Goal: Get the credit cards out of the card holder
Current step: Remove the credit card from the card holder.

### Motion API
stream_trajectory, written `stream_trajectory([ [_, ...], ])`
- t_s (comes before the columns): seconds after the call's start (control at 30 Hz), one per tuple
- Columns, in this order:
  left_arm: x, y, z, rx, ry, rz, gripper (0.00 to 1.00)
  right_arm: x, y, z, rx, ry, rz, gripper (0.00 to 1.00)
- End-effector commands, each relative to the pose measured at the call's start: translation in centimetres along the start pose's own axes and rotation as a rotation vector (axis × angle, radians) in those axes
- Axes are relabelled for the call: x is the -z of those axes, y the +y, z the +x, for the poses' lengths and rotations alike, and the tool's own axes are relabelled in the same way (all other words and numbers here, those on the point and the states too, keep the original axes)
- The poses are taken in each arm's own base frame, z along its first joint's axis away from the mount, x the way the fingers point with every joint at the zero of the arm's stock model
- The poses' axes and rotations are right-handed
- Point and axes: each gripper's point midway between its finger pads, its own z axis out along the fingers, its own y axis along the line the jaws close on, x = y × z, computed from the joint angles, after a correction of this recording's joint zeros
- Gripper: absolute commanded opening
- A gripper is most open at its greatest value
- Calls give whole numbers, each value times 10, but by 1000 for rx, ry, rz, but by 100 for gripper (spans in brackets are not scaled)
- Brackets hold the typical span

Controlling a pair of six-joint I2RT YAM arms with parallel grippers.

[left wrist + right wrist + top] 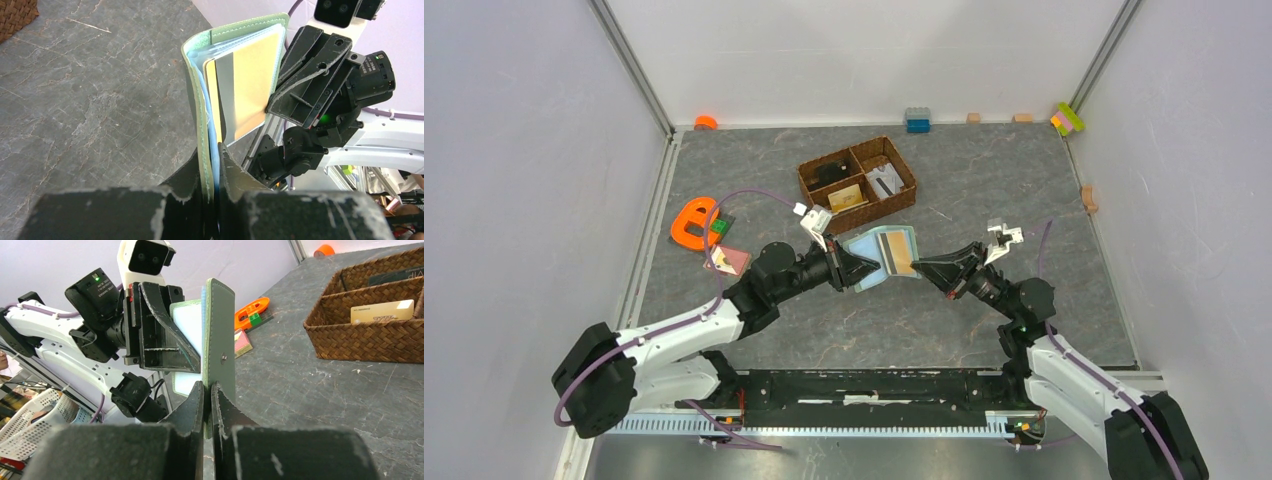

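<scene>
Over a grey marbled table (pixel 984 300), left gripper (pixel 842 267) and right gripper (pixel 921 268) clamp opposite flaps of the raised card holder (pixel 866 248), tan credit card (pixel 898 256) still slotted, pinkish block at left.

Both arms stretched forward, angled inward.
Left gripper (pixel 848 268) and right gripper (pixel 921 266) face each other, near, jaws pinched tight.
</scene>
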Motion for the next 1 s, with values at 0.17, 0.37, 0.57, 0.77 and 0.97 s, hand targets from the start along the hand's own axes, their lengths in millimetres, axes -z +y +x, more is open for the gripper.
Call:
stream_trajectory([
  [0.17,5,-15,-18,-29,-72,58,2,-6,7,-13,55,-19,-12,15],
  [0.37,4,-18,-18,-30,-68,75,2,-7,10,-14,62,-12,-28,20],
  [0.57,4,-24,-17,-32,-62,108,2,-8,13,-13,60,-3,-54,33],
  [0.77,1,-32,-14,-29,-35,151,2,-10,17,-9,38,16,-87,41],
  [0.97,-2,-33,-11,-22,-17,160,2,-11,17,-8,37,16,-87,41],
])
